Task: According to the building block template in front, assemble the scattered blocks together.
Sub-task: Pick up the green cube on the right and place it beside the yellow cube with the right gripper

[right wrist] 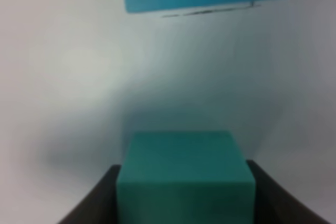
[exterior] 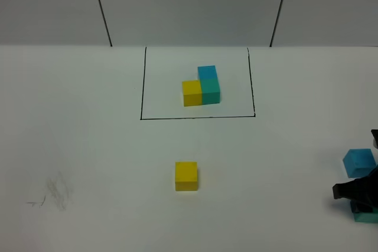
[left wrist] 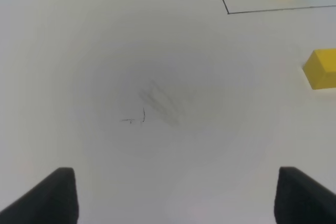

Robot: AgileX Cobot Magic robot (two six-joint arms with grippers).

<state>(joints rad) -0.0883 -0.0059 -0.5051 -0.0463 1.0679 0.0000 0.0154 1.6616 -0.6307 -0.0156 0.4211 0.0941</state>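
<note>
Your right gripper point(right wrist: 182, 164) sits at the near right edge of the table point(exterior: 88, 146), and its jaws have the teal cube point(right wrist: 185, 182) between them. In the right wrist view a dark finger point(right wrist: 100, 200) lies flush along each side face of that cube, with no gap showing on either side, so you have it clamped. You cannot tell from these views whether the cube is resting on the table or is just clear of it.

The sky-blue cube point(exterior: 359, 162) stands near the teal one, on its far side and apart from it, not touched by the gripper.

Your left gripper point(left wrist: 178, 203) hangs over the left part of the table with its jaws spread wide and nothing between them. Only the two dark fingertips point(left wrist: 58, 198) show, at the corners of the left wrist view. Below them the surface carries a faint grey smudge and a small pen scribble point(left wrist: 137, 119).

The loose yellow cube point(exterior: 186, 176) sits alone near the middle of the table, well apart from both grippers and from the other two loose cubes.

The building block template point(exterior: 202, 87) is on the far side of that cube, inside a thin black drawn rectangle point(exterior: 198, 117). It has a yellow cube and a teal cube joined side by side, yellow on the left, and a blue cube directly behind the teal one.
</note>
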